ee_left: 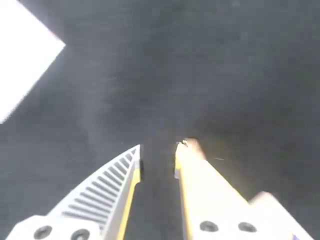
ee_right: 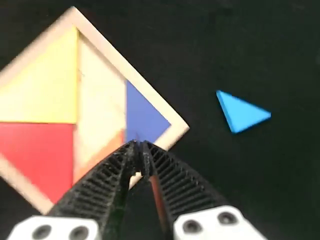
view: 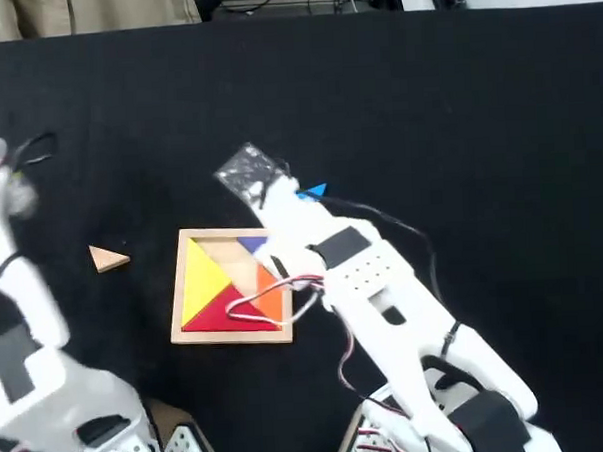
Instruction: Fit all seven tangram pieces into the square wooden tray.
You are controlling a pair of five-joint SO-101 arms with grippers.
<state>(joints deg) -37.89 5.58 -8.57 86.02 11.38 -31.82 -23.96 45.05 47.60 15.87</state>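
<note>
High view: the square wooden tray [view: 176, 292] lies mid-surface, partly filled. A yellow triangle [view: 206, 275], a red triangle [view: 225, 314], an orange piece [view: 270, 302] and a dark blue triangle [view: 252, 244] are seated in it. Two pieces lie outside on the black cloth surface [view: 477, 128]: a light blue triangle [view: 313, 191] just beside the right pincer [view: 249, 173], and a pale bare-wood triangle [view: 108, 258] near the tray's left side. My judgement: filling is part done, and the light blue triangle is still to be placed.

Left wrist view: the left pincer [ee_left: 158, 160] hangs over bare cloth, its ribbed jaws slightly apart and empty.

Right wrist view: the right pincer's black ribbed jaws meet at the tips, gripping nothing, above the tray corner by the dark blue triangle. The pieces are flat, sharp-edged and matt-painted. I cannot tell whether the pale centre is unpainted pieces or tray floor. Picking a triangle calls for parting the jaws and closing on the triangle's thin edges.
</note>
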